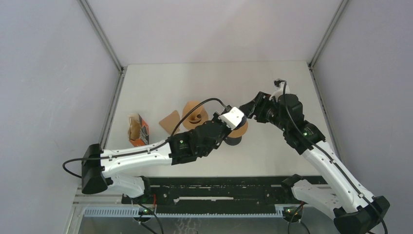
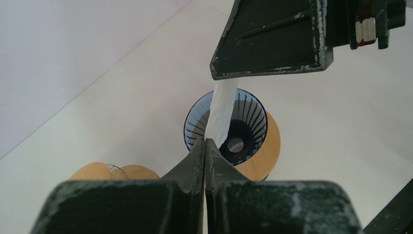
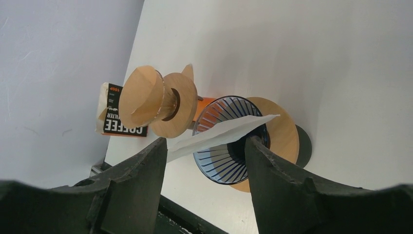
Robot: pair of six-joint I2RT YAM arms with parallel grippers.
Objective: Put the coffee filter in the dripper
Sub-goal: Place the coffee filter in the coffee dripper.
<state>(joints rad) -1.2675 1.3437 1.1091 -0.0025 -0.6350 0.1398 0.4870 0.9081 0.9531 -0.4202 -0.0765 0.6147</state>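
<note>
The dripper (image 2: 246,127) is a blue ribbed glass cone on a round wooden collar, standing mid-table (image 1: 240,132). The white coffee filter (image 2: 220,109) hangs flat and folded just above the cone's mouth. My left gripper (image 2: 205,142) is shut on the filter's near edge. In the right wrist view the filter (image 3: 219,135) stretches across in front of the dripper (image 3: 229,163), and my right gripper (image 3: 207,144) stands open, one finger at each side of it. From above, the left gripper (image 1: 237,124) and the right gripper (image 1: 250,111) meet over the dripper.
A second wooden-collared stand (image 1: 195,115) sits left of the dripper. A brown paper filter (image 1: 170,121) lies beside it. An orange box of coffee filters (image 1: 138,129) stands near the left wall. The table's black front rail (image 1: 214,187) runs between the arm bases.
</note>
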